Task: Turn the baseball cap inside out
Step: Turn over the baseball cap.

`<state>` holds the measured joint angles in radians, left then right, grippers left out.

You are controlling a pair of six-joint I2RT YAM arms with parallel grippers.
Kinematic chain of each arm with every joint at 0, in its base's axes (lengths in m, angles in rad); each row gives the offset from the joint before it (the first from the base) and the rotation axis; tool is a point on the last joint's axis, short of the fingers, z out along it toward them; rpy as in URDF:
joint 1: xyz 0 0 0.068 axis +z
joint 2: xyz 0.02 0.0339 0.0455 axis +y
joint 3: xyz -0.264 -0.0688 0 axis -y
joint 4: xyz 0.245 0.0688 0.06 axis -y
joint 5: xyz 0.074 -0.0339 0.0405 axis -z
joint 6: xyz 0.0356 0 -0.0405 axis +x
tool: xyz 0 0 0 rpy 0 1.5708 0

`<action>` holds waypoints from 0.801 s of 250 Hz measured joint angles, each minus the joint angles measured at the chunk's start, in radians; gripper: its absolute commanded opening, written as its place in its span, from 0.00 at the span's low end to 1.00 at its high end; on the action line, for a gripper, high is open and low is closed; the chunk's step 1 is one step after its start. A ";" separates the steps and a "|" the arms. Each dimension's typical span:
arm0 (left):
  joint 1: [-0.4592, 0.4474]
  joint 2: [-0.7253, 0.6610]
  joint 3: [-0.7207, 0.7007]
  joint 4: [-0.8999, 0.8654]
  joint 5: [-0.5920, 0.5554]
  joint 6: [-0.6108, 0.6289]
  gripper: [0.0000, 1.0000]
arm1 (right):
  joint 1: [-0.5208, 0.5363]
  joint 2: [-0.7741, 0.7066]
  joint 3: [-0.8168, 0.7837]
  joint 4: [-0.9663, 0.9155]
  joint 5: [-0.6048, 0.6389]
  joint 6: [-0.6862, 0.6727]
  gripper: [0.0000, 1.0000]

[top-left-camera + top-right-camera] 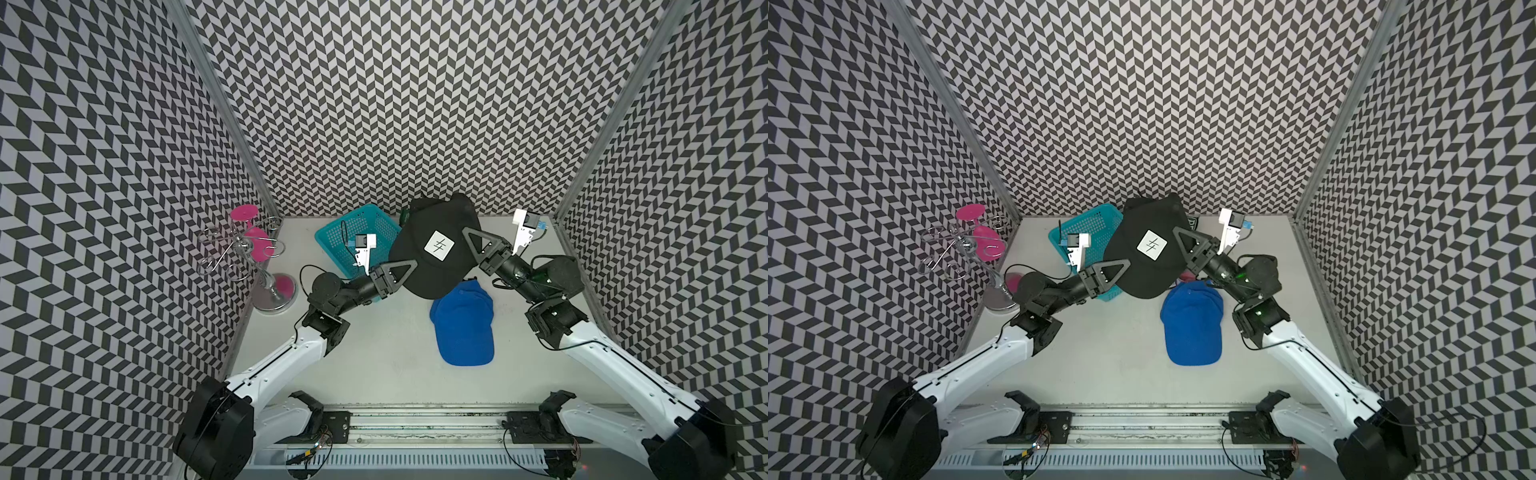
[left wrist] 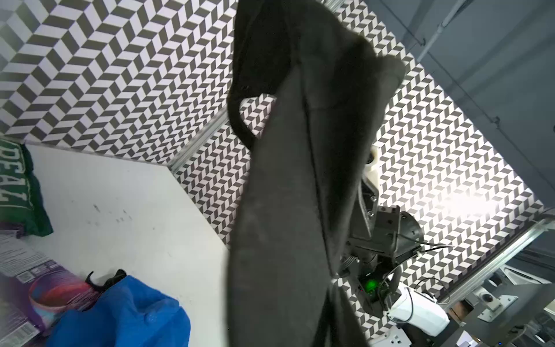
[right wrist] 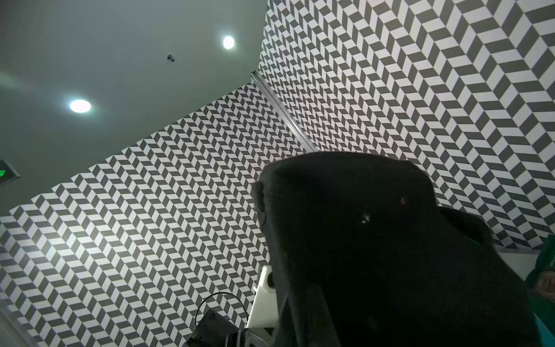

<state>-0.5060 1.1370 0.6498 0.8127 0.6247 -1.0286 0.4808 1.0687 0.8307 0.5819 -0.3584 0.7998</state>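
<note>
The black baseball cap (image 1: 419,232) (image 1: 1142,270) with a white square patch hangs in the air between my two arms, above the back of the table. My left gripper (image 1: 410,266) (image 1: 1124,266) meets its left edge and is shut on the fabric. Dark cap cloth (image 2: 285,210) covers the middle of the left wrist view and hides the jaws. My right gripper (image 1: 467,232) (image 1: 1177,232) lies against the cap's right side. In the right wrist view the cap (image 3: 375,255) covers the jaws, so their state does not show.
A blue cap (image 1: 463,328) (image 1: 1192,328) (image 2: 126,312) lies on the table under the black one. A teal basket (image 1: 353,232) (image 1: 1084,226) stands at the back left, and a wire stand with pink glasses (image 1: 253,249) at the left wall. A green bag (image 2: 15,186) and a purple packet (image 2: 30,285) lie at the back.
</note>
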 measured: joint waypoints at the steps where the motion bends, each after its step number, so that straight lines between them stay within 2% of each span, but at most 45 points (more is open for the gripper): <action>1: 0.000 -0.001 0.000 -0.001 -0.002 0.003 0.00 | -0.001 0.000 -0.001 -0.002 -0.001 0.000 0.49; 15: -0.003 -0.018 0.001 -0.022 -0.013 0.026 0.00 | -0.027 -0.014 -0.006 -0.039 -0.004 -0.017 0.70; 35: -0.003 -0.034 0.017 -0.094 -0.021 0.079 0.00 | -0.072 -0.040 -0.007 -0.100 -0.017 -0.062 0.83; 54: -0.001 -0.034 0.052 -0.183 -0.017 0.137 0.00 | -0.126 -0.060 0.001 -0.169 -0.049 -0.127 0.91; 81: 0.008 -0.029 0.107 -0.306 0.025 0.211 0.00 | -0.187 -0.058 0.047 -0.288 -0.126 -0.247 0.95; 128: 0.011 -0.001 0.170 -0.436 0.121 0.302 0.00 | -0.203 -0.027 0.169 -0.492 -0.248 -0.493 0.93; 176: 0.011 0.039 0.214 -0.504 0.215 0.358 0.00 | -0.203 0.026 0.259 -0.620 -0.287 -0.661 0.84; 200: 0.011 0.049 0.232 -0.522 0.252 0.379 0.00 | -0.203 0.054 0.277 -0.651 -0.314 -0.704 0.74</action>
<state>-0.4946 1.1858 0.8814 0.2909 0.8764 -0.6498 0.2779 1.1229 1.1076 -0.0692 -0.6727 0.0959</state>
